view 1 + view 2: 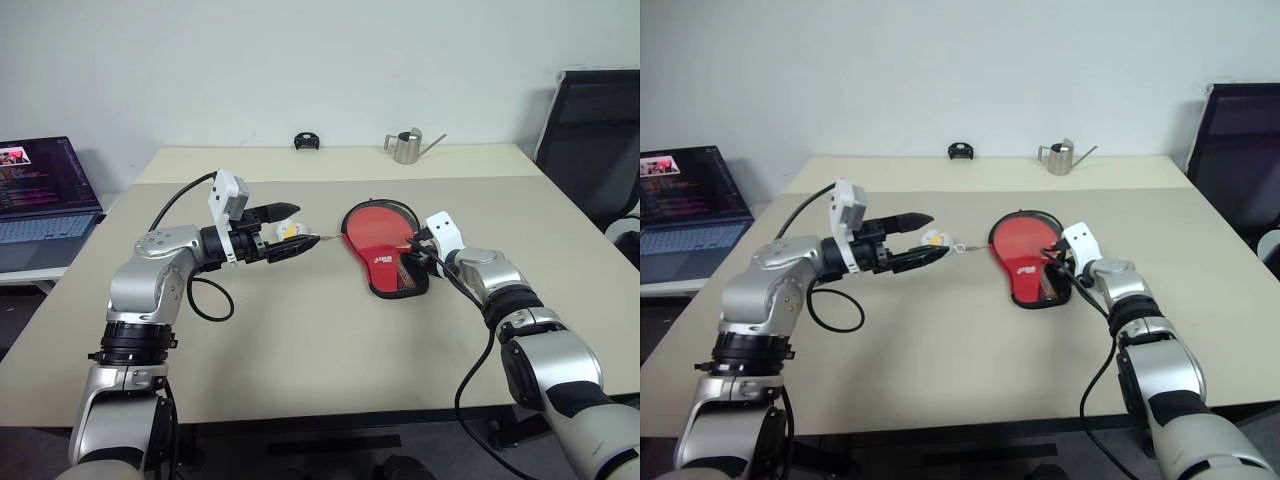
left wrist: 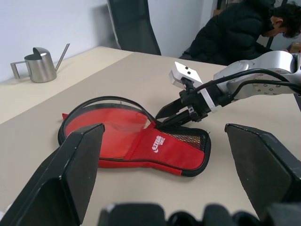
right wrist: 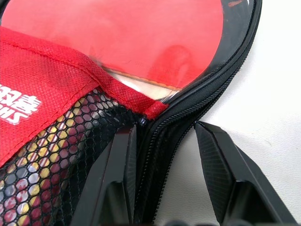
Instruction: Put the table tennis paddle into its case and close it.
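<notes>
right gripper [image 3: 162, 181] parted astride the black zip edge of the case [image 1: 392, 265] | left gripper [image 1: 283, 232] spread wide, empty | red fabric, white logo, black mesh pocket | table tennis paddle [image 3: 141, 33] inside, mid-table [image 1: 300, 340]

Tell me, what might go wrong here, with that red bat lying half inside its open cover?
1. The right gripper straddles the case's zip edge with its fingers apart; it could slip off that thin black edging when it tries to close the case.
2. The table tennis paddle lies only loosely under the open flap, so pulling the soft case might shift it or bunch the fabric.
3. The left gripper hangs open above the table, apart from the case, so nothing steadies it.
</notes>
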Robot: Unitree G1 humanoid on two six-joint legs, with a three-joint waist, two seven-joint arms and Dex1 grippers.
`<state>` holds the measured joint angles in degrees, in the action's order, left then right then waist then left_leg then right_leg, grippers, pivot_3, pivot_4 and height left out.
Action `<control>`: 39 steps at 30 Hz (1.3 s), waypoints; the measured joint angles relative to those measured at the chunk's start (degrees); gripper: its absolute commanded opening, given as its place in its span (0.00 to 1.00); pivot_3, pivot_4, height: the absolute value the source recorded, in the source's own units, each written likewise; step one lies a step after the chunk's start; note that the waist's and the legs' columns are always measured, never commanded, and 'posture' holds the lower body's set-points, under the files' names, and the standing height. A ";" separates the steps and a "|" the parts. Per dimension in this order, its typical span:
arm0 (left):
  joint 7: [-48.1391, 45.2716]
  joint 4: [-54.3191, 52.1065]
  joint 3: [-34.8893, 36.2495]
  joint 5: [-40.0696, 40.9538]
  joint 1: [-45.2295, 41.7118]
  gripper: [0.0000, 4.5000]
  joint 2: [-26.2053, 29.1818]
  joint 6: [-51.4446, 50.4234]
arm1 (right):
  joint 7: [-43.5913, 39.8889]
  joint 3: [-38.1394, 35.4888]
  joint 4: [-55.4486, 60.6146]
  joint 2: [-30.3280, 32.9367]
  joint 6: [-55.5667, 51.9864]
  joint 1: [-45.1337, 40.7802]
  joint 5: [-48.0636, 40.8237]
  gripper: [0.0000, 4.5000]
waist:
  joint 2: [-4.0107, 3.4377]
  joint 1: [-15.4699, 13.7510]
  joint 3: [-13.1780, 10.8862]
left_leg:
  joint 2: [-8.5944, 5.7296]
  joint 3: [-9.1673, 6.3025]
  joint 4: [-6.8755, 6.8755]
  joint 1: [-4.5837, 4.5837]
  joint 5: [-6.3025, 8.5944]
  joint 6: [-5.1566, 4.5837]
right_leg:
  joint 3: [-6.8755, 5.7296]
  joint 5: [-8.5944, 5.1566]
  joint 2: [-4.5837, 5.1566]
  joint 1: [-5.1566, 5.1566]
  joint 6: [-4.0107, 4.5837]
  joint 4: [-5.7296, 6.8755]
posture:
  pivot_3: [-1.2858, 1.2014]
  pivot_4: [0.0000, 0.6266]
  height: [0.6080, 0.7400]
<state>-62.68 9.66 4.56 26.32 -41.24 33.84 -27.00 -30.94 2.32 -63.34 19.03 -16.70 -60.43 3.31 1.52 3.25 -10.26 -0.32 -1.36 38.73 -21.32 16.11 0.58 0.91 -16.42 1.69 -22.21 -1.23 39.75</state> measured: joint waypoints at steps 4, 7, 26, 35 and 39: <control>0.19 0.00 0.00 0.00 0.00 1.00 -0.01 0.00 | 1.76 -0.17 -0.58 -0.24 -0.33 -0.02 -0.01 0.43 | 0.00 -0.03 0.00 | 0.00 0.00 0.00 0.01 0.00 0.00 | 0.00 0.00 0.00 0.03 0.00 -0.02 | 0.52 0.24 1.00; 0.30 0.00 0.00 0.00 0.00 1.00 -0.01 0.00 | 2.91 -0.58 -0.73 -0.31 -0.91 -0.08 -0.03 0.43 | 0.00 -0.05 0.00 | 0.00 -0.01 0.00 0.03 0.00 0.00 | 0.00 0.01 0.00 0.07 -0.01 -0.03 | 0.52 0.24 1.00; 0.61 -0.01 0.00 0.01 0.03 1.00 0.00 0.00 | 6.20 -3.89 -1.07 -0.45 -4.15 -0.42 -1.68 0.84 | 0.06 -0.27 0.04 | 0.01 -0.03 -0.36 0.11 0.00 -0.01 | -0.04 0.15 0.00 0.24 -0.08 -0.66 | 0.52 0.24 1.00; 0.72 -0.02 -0.01 0.02 0.25 1.00 -0.01 0.00 | 2.67 -4.19 -1.33 -1.85 -5.13 -1.02 -2.32 0.59 | 0.25 0.30 0.16 | 0.10 0.04 -0.85 0.26 0.00 0.00 | -0.01 0.07 -0.03 0.19 0.04 -0.82 | 0.52 0.24 1.00; 0.72 -0.05 -0.01 0.03 0.50 1.00 -0.01 0.00 | 2.48 -4.13 -1.67 -2.72 -5.16 -1.06 -2.31 0.32 | 0.36 0.30 0.23 | 0.09 0.05 -0.84 0.41 0.01 0.01 | 0.00 0.07 -0.02 0.35 0.04 -0.80 | 0.52 0.24 1.00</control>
<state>-61.96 9.61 4.55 26.35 -40.74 33.83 -27.00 -28.46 -1.80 -65.01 16.31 -21.86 -61.48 1.00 1.89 3.55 -10.04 -0.23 -1.31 37.89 -20.91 16.12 0.59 0.91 -16.34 1.67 -21.86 -1.19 38.94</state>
